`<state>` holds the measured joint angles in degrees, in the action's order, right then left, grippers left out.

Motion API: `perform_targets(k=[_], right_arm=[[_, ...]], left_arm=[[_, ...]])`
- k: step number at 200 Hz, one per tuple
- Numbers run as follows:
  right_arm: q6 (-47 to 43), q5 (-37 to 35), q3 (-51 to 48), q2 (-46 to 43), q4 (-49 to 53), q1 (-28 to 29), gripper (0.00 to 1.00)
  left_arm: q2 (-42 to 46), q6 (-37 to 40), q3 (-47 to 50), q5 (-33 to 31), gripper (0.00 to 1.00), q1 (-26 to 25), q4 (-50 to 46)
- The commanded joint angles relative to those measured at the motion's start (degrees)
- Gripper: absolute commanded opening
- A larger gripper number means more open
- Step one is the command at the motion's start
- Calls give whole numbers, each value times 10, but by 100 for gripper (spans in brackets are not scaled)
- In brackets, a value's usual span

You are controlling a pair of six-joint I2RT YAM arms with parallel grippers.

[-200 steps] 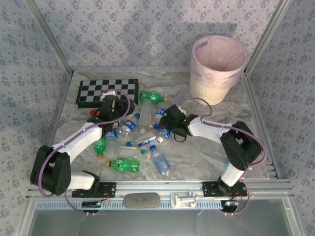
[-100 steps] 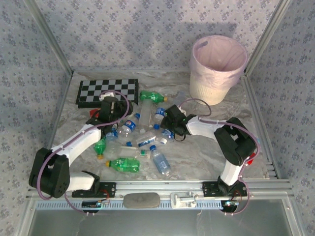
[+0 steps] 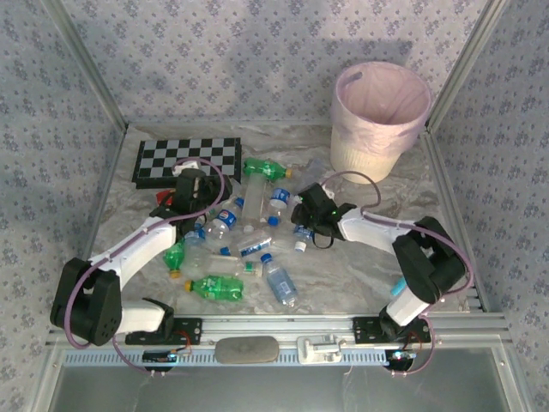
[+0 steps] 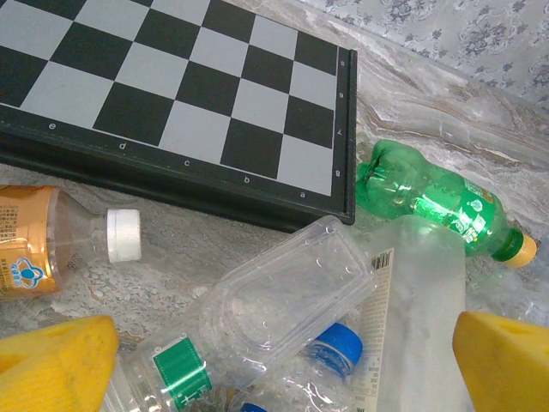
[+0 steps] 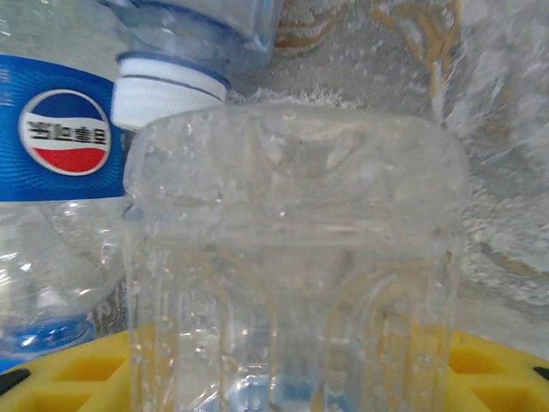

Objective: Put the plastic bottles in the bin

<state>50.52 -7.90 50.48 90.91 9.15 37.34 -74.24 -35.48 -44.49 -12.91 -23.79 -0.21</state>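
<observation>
Right pincer (image 5: 283,378): pressed onto a clear ribbed bottle (image 5: 292,257). Its body stands across my yellow pads (image 5: 506,369) and reads as pinched, low over the table. Left pincer (image 4: 279,365): spread wide, nothing between the fingers, hovering over the heap.

Bin (image 3: 380,142): beyond my right pincer and off to its right, well apart. Inside I make out the pink liner (image 3: 382,90) and no bottle, so I judge nothing has been dropped in.

Risks, right side:
- The wall of the clear ribbed bottle looks thin. Squeeze could buckle it and let it slide out on the carry.
- A blue-labelled bottle (image 5: 60,146) lies touching it on the left, with the white cap (image 5: 167,90) of another just beyond. Lifting could drag or roll these.
- The bin's rim stands high, so a low carry would knock the bottle against it.

Risks, left side:
- Directly ahead of the left pincer a clear bottle with a green band (image 4: 274,300) overlaps its neighbours — closing here could catch two or shove one away.
- A green bottle (image 4: 433,202) lies ahead and right, an orange-labelled bottle (image 4: 26,240) ahead-left.
- The chessboard (image 4: 171,86) lies beyond, its edge near enough to snag.

Contents: the held bottle looks empty apart from droplets on its wall. The others look empty, as far as I can tell.
</observation>
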Motion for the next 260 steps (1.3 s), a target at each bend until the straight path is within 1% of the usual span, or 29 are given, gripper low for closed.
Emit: perform_targets(k=[1, 16, 19, 45, 61, 92, 128, 146, 177, 205, 234, 260], right_arm=[[-85, -11, -7, -53, 40, -8, 44], [-140, -9, -9, -84, 62, -10, 43], [-163, -10, -9, -91, 68, -10, 43], [-271, -21, 7, -138, 135, -11, 42], [-316, -9, 23, -166, 162, -20, 42], [-378, 31, 75, -209, 165, -51, 41], [-406, 73, 173, -215, 158, -91, 40], [-414, 101, 244, -207, 155, -115, 41], [-426, 130, 328, -182, 138, -151, 41], [-424, 123, 397, -143, 127, -189, 40], [-419, 105, 447, -102, 97, -229, 40], [-400, 105, 509, -45, 90, -265, 40]], left_arm=[[15, -11, 1, 17, 100, -1, 1], [23, -15, 1, 30, 100, -1, -3], [25, -16, 2, 31, 100, -1, -4], [40, -26, 1, 56, 100, -2, -17], [49, -32, -2, 72, 100, -3, -32], [68, -39, -1, 90, 100, -6, -59], [90, -49, 14, 90, 100, -6, -71], [97, -39, 21, 85, 100, -6, -77], [100, -26, 43, 51, 100, -6, -64], [104, -21, 57, 33, 100, -6, -42], [109, -5, 64, 14, 100, -6, -31], [111, 9, 69, 5, 100, -6, -31]])
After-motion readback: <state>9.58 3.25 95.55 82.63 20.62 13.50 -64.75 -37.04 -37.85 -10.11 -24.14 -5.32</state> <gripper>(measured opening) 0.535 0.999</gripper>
